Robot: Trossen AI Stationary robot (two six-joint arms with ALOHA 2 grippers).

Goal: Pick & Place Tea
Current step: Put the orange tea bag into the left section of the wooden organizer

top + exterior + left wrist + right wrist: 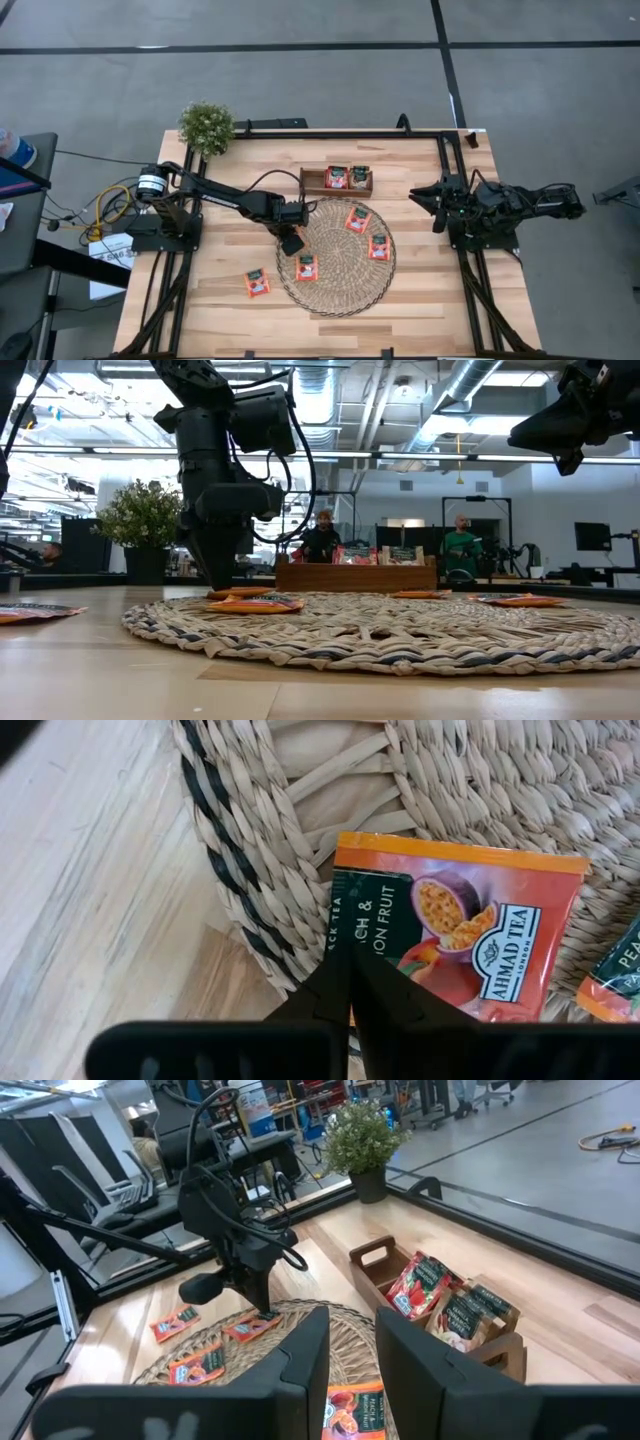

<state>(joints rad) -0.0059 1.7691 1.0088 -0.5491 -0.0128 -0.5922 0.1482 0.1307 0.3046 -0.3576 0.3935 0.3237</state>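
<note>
My left gripper point(292, 243) points down at the left rim of the round straw mat point(340, 285) and is shut on an orange tea sachet point(455, 930). From above, the gripper hides that sachet. Another sachet point(306, 267) lies flat on the mat close by, and two more point(357, 219) point(379, 246) lie flat farther right on it. One sachet point(258, 283) lies on the bare table. The wooden tray point(312, 182) holds several sachets standing up. My right gripper point(352, 1320) hangs open and raised at the table's right side, nothing between its fingers. My left gripper has its two fingers closed together on the sachet's edge point(345, 945), the one nearest the mat's rim. The fingers come steeply from above, pointing down. The sachet lies flat on the mat with its printed face up. How far it reaches between the fingers does not show.
A small potted plant point(207, 127) stands at the far left corner. A black frame rail point(350, 133) runs along the far edge and both sides. Bare wood lies left of and in front of the mat. People sit in the room behind the table.
</note>
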